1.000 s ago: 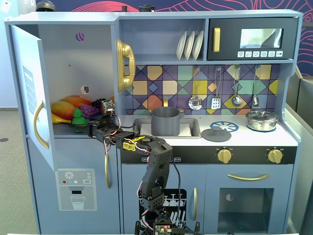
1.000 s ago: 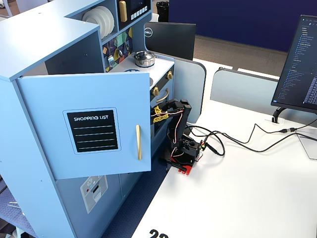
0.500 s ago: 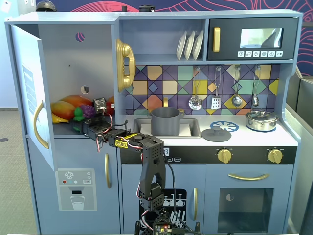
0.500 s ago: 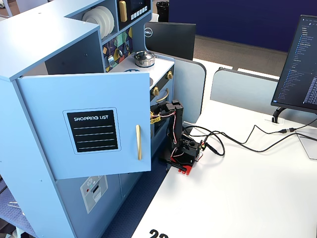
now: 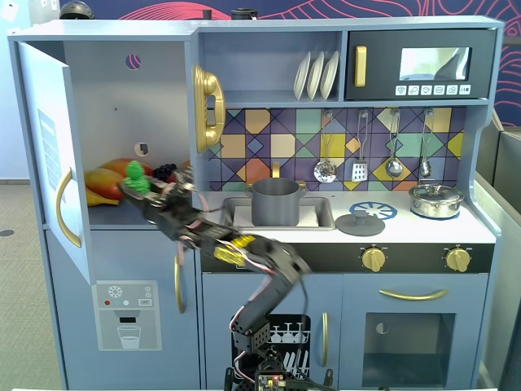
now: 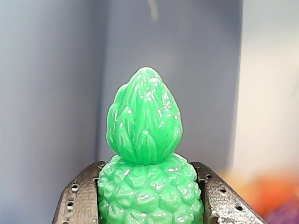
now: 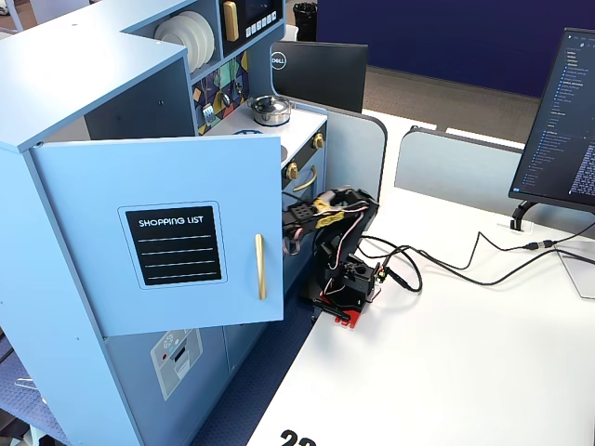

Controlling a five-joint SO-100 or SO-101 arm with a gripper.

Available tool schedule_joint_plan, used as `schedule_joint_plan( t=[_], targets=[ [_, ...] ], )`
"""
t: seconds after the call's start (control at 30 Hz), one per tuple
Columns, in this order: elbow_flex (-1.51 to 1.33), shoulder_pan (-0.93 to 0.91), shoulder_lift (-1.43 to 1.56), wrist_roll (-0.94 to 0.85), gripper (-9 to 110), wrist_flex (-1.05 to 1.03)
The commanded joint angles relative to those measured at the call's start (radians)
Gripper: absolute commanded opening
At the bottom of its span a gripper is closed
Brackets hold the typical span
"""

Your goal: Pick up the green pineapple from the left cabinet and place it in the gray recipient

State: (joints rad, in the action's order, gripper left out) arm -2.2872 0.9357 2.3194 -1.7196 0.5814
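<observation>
In a fixed view the left cabinet (image 5: 114, 122) stands open beyond the worktop's left edge; inside, the gripper (image 5: 137, 186) clamps the green pineapple (image 5: 136, 177), both fingers (image 6: 74, 200) pressed to its body, and the gray recipient (image 5: 275, 202) sits mid-worktop in the sink

In a fixed view, the green pineapple (image 5: 136, 177) sits between the claw (image 5: 137, 186) fingers inside the left cabinet (image 5: 122, 122), in front of the mango (image 5: 106, 181) and left of the grapes (image 5: 165, 171). The gray recipient (image 5: 275, 202) stands in the sink tray (image 5: 321, 215) to the cabinet's right. Its lid (image 5: 360, 222) lies on the surface (image 5: 407, 230) further right, with the lidded pot (image 5: 436, 199) beyond.
</observation>
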Motion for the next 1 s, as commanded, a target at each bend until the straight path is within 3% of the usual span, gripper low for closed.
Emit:
schedule_joint_plan(
  t=[0.0,0.23,0.5,0.87,0.97],
  targets=[
    [-0.147,-0.074,0.307,-0.054,0,0.064],
    [-0.241,-0.35,0.534,-0.046,0,0.117],
    [-0.097,-0.782,0.512,0.156,0,0.02],
    [0.339,-0.982,0.213,0.206,0,-0.637],
    [0.428,-1.008,0.092,0.207,0,-0.726]
  ],
)
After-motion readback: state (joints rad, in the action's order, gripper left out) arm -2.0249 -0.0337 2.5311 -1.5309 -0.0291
